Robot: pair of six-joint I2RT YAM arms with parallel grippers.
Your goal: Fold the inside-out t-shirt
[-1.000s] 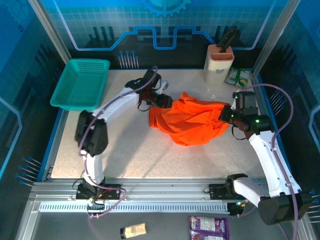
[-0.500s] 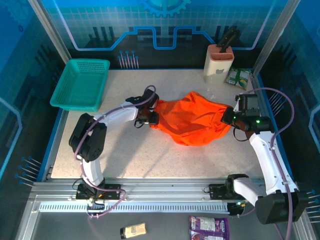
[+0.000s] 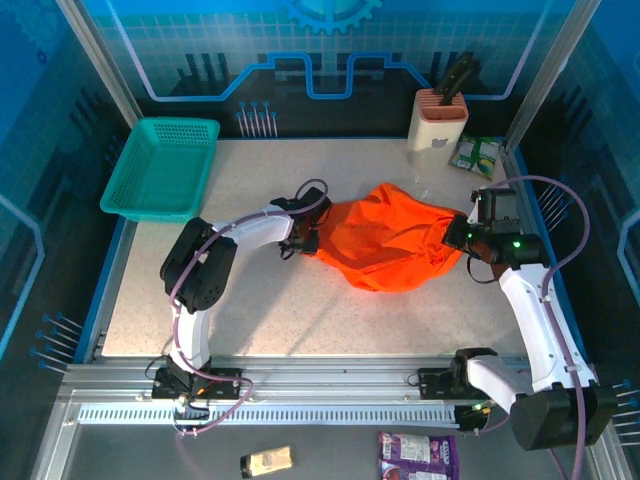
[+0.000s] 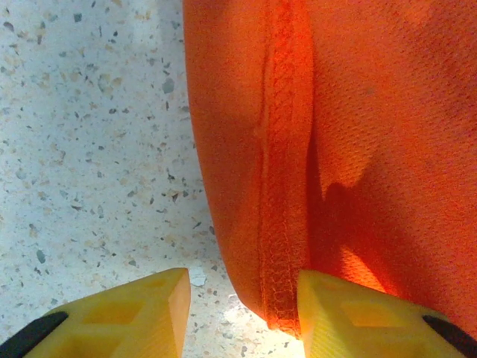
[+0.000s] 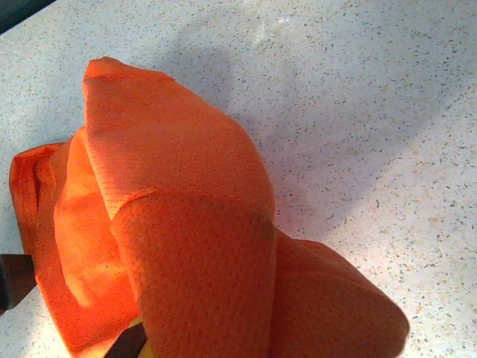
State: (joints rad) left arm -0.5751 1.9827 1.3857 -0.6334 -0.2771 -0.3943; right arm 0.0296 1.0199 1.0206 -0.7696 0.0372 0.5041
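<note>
Orange cloth in a crumpled heap, the t-shirt (image 3: 385,245) lies on the speckled table (image 3: 300,320), and both arms reach in to it from either side.

The left claw (image 3: 305,240) sits low at the shirt's left edge. Its wrist camera shows its yellow fingers (image 4: 149,313) standing apart, released. A stitched hem (image 4: 283,186) runs down between them and ends against the inner face of the right-hand finger, with bare table showing on the hem's other side.

At the shirt's right end the right claw (image 3: 452,235) is clenched on the cloth, which draws to a bunched point there. From that wrist camera, folds of the shirt rise close in front of the lens and hide the fingers, and the cloth casts a shadow on the table beyond.

Well to the left of the shirt, and farther back, a teal mesh basket (image 3: 160,165) rests at the table's corner. Behind the shirt's right end stand a beige knife block (image 3: 437,118) and a green packet (image 3: 475,155).
</note>
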